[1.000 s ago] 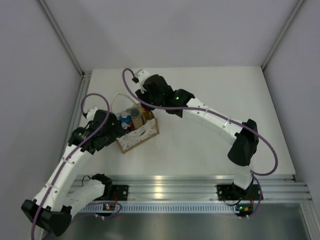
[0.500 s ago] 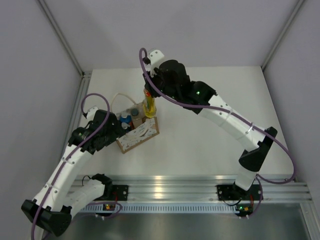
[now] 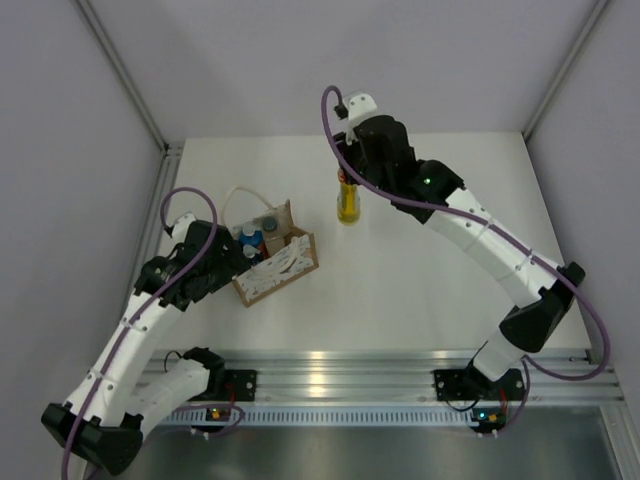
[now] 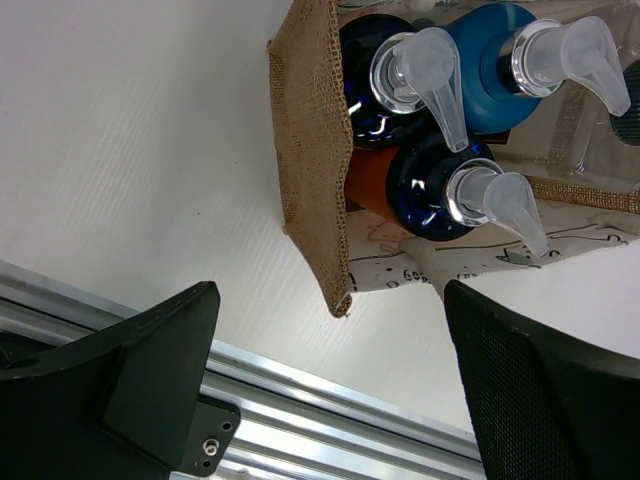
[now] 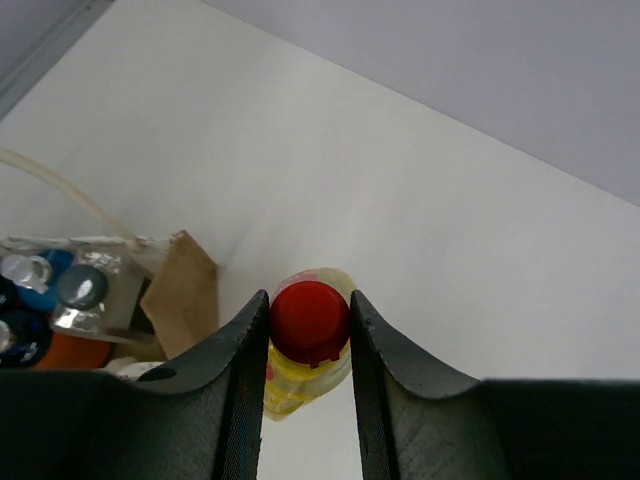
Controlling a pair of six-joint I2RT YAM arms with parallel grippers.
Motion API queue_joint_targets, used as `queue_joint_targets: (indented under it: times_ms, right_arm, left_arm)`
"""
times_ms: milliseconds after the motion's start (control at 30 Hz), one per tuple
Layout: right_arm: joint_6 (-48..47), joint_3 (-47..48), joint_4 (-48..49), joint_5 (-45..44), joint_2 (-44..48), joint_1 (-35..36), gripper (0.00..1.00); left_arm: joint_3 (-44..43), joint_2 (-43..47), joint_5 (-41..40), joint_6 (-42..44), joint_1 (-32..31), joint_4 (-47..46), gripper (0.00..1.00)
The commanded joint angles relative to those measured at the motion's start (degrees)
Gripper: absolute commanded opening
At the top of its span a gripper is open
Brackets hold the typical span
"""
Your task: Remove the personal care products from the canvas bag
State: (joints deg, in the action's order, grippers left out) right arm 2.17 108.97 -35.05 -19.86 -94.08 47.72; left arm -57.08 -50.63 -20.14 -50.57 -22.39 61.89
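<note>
Yellow bottle, red-capped, sits gripped inside the right end effector.

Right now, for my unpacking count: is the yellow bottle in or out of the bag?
Out. The right gripper holds the yellow bottle, well apart from the bag.
</note>
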Motion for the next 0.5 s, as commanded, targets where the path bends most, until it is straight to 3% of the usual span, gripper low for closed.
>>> queue_joint_targets:
  times_ms: [0, 233, 467]
  right_arm:
    - [0.55, -6.64, 11.65, 1.04, 5.92, -3.51, 0.0]
    - [2.13, -20.1, 24.3, 7.81, 8.91, -12.2, 0.0]
    - [2.84, -26.96, 28.19, 13.35, 6.99, -17.93, 0.0]
  left_arm:
    - [-0.31, 0.97, 0.45, 0.64, -0.02, -1.77, 0.98]
    - [-0.14, 1.5, 1.24, 0.82, -0.02, -1.77, 0.98]
    - [-0.23, 1.5, 2.12, 1.17, -0.02, -1.77, 0.98]
